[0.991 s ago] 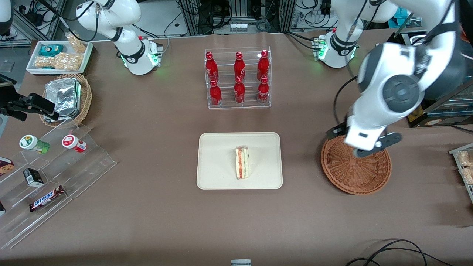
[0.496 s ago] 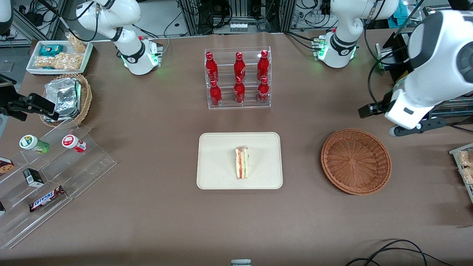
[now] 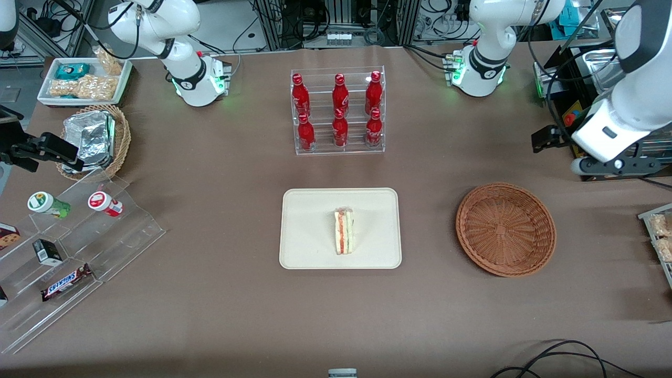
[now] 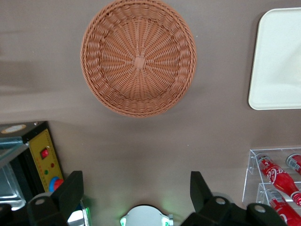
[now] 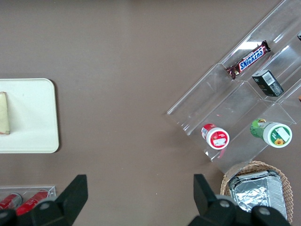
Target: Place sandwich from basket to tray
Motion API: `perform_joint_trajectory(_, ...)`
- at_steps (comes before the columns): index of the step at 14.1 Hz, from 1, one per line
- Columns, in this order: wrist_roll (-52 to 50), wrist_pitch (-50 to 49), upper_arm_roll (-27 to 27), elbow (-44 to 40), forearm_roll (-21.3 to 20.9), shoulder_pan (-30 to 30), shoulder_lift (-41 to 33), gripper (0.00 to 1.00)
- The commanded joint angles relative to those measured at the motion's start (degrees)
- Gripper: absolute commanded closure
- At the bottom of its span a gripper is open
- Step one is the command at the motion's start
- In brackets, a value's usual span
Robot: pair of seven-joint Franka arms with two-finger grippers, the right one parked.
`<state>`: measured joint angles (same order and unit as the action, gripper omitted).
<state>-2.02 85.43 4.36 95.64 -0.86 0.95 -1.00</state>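
Note:
The sandwich (image 3: pixel 344 231), a white wedge with red and green layers, lies on the cream tray (image 3: pixel 310 210) at mid-table. The reddish-brown wicker basket (image 3: pixel 505 228) sits empty beside the tray, toward the working arm's end. My left gripper (image 3: pixel 577 152) hangs high above the table, farther from the front camera than the basket. In the left wrist view the gripper (image 4: pixel 136 190) is open with nothing between its fingers (image 4: pixel 70 190), and the basket (image 4: pixel 138 57) and a tray (image 4: pixel 277 61) corner show below.
A clear rack of red bottles (image 3: pixel 339 110) stands farther from the front camera than the tray. A yellow control box (image 4: pixel 44 157) sits near the working arm's base. A tiered acrylic stand (image 3: pixel 73 252), a tan basket with foil packets (image 3: pixel 94 139) and a white snack tray (image 3: pixel 84 79) lie toward the parked arm's end.
My left arm has risen off the basket and swung away from the front camera toward its own base. The sandwich has stayed put on the tray.

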Motion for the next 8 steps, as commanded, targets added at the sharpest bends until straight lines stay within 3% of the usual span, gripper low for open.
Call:
perform_joint_trajectory(1,5.95,0.88,-2.07,-0.62,0.68,-0.6,-1.9,0.0)
perform_joint_trajectory(8,7.12,5.81,-2.43,-0.81,0.5,-0.51,-0.58,0.0)
